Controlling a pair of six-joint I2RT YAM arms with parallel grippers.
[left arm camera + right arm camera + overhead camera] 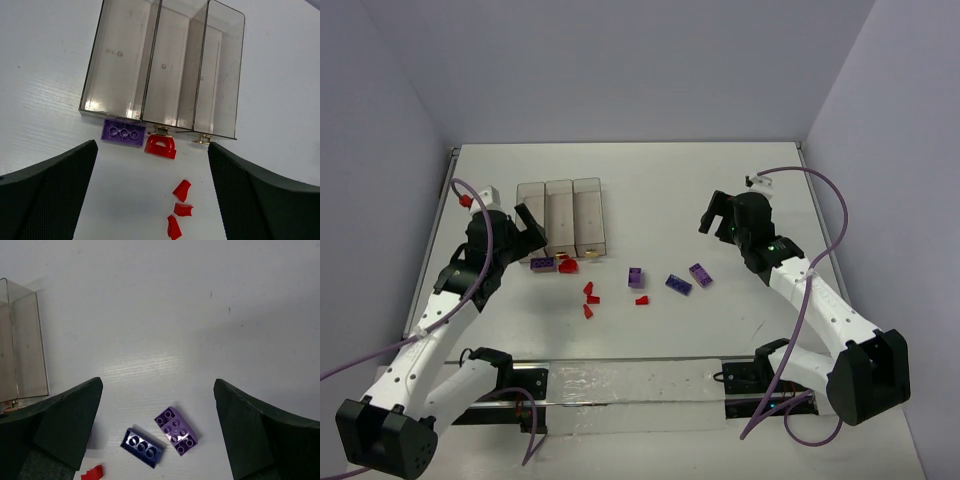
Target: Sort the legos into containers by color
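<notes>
Translucent containers (pixel 560 184) sit near the far-left corner, looking empty, legos (pixel 636 277) scattered on their near-edge side and mid-table. Left gripper (pixel 523 236) and right gripper (pixel 719 216) hover spread wide, holding nothing, probably lining up first picks.

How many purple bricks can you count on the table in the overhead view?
3. One purple brick lies at the near end of the containers; two more sit mid-table: left, right. Others may hide under the arms.
</notes>
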